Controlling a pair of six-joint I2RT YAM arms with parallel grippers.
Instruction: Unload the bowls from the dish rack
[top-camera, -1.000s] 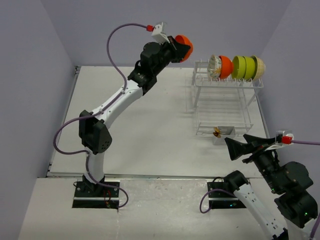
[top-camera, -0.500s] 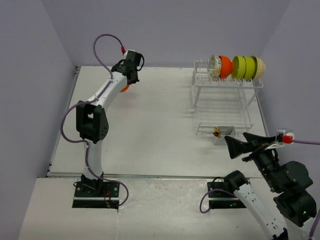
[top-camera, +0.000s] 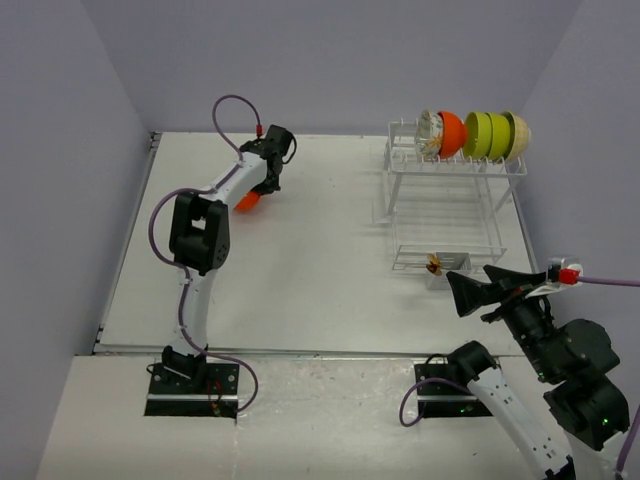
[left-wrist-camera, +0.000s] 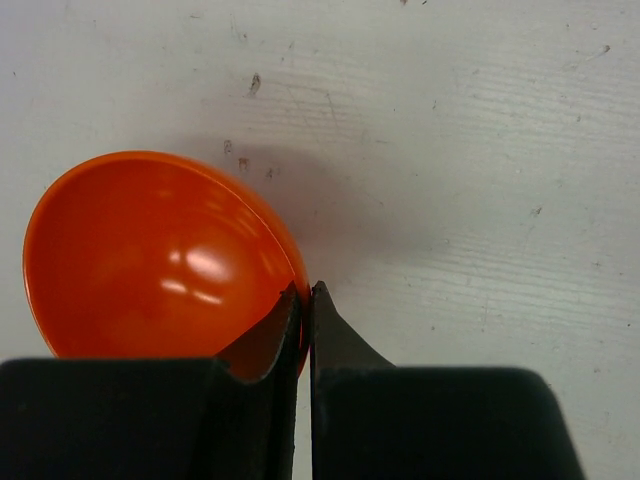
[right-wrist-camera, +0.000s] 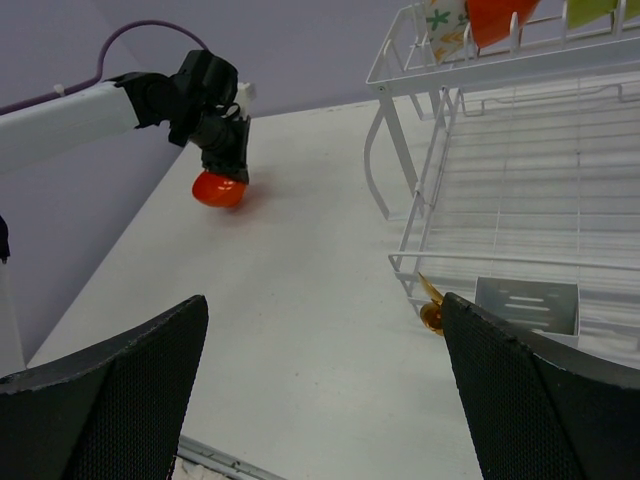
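Observation:
My left gripper is shut on the rim of a glossy orange bowl, held low over the far left of the table; the bowl also shows in the top view and the right wrist view. The white wire dish rack stands at the far right. On its top tier stand a white floral bowl, an orange bowl, two lime green bowls and a beige bowl. My right gripper is open and empty, near the table's front right, in front of the rack.
A small cutlery basket hangs at the rack's lower front, with a small amber object beside it. Purple-grey walls close in the table on the left, back and right.
My left arm swung the orange bowl from high beside the rack over to the far left and down to the table. The right arm has barely moved.

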